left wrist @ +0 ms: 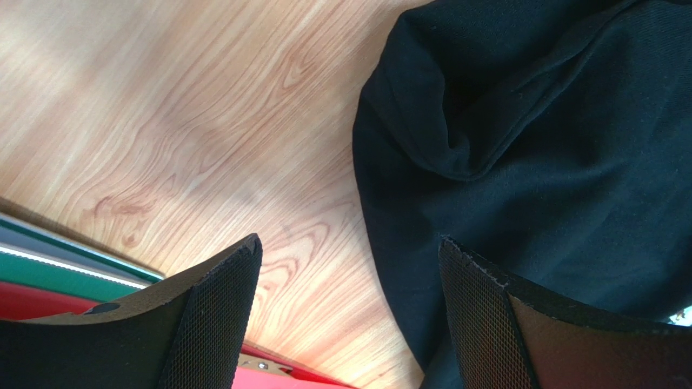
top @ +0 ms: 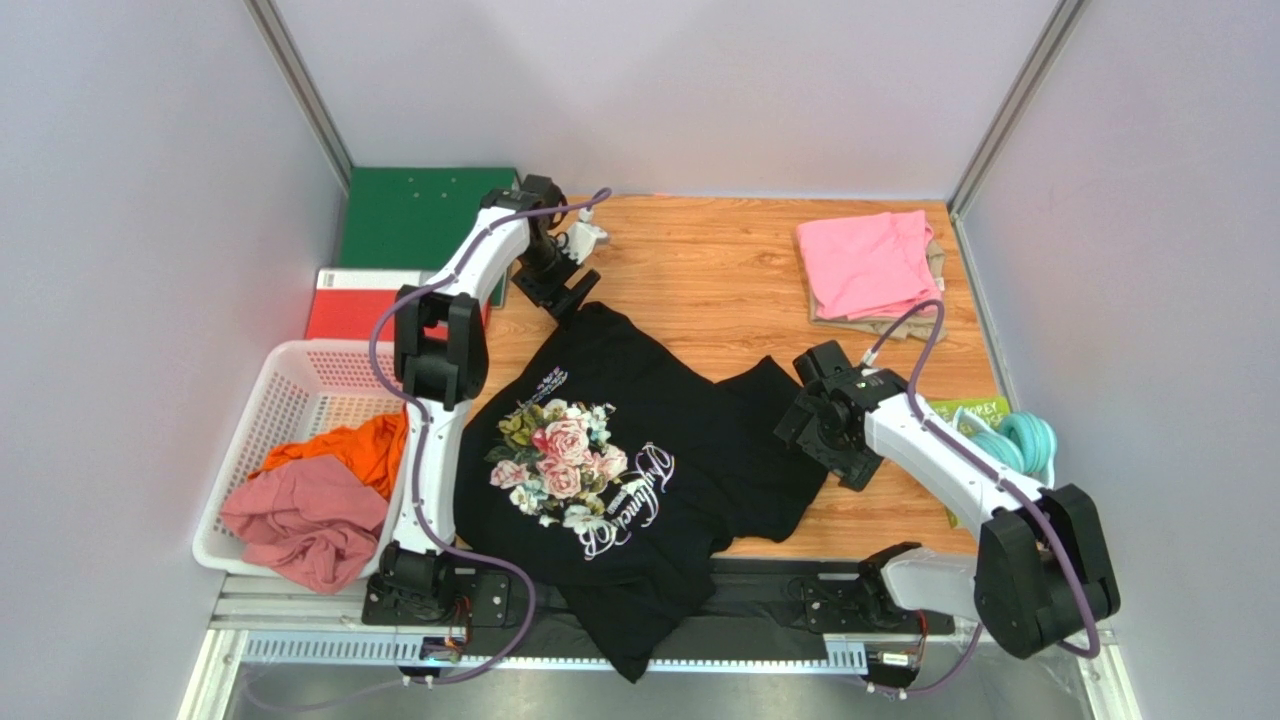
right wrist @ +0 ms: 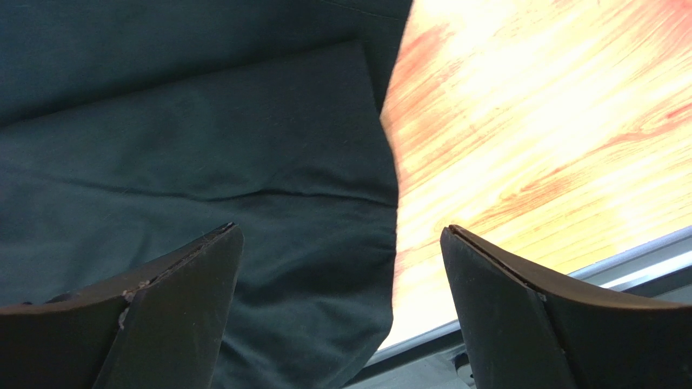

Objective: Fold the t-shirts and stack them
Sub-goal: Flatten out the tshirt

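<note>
Top view: large black knit t-shirt with rose print (top: 594, 458) lies rumpled on the wood-grain table (top: 721, 270). Its long axis runs far-left to near, one end draped over the near edge. Folded pink t-shirt (top: 864, 258) sits far right.
Left wrist: left gripper (left wrist: 349, 316) spread wide, empty, straddling the black shirt's edge.
Right wrist: right gripper (right wrist: 341, 308) spread wide, empty, over smooth black cloth.

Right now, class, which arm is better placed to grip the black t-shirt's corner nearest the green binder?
Left. The left tool, open, hangs over that corner of the black t-shirt; the right tool, open, is at its opposite edge.
</note>
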`<control>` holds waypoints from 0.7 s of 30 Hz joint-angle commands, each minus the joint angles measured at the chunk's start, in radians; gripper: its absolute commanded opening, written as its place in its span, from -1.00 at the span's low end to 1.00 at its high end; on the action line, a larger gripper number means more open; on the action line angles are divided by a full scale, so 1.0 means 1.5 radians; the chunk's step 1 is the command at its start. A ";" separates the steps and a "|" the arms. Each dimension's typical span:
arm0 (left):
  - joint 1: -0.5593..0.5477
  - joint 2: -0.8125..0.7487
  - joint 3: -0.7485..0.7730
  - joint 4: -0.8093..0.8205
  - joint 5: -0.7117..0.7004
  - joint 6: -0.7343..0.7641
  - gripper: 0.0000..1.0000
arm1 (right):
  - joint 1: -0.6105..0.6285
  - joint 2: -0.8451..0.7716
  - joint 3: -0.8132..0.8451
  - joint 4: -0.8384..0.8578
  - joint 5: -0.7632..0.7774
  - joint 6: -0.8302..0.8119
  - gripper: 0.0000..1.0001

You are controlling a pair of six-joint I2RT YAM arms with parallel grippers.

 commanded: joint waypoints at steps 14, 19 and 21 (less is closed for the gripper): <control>-0.014 0.020 0.006 0.024 -0.004 0.006 0.93 | -0.008 0.161 0.052 0.076 0.040 0.000 0.85; -0.012 0.023 0.000 0.036 -0.007 0.006 0.93 | -0.042 0.147 0.064 0.066 0.054 -0.009 0.84; -0.012 0.030 0.000 0.037 -0.005 0.004 0.93 | -0.052 0.140 0.064 0.067 0.056 -0.014 0.83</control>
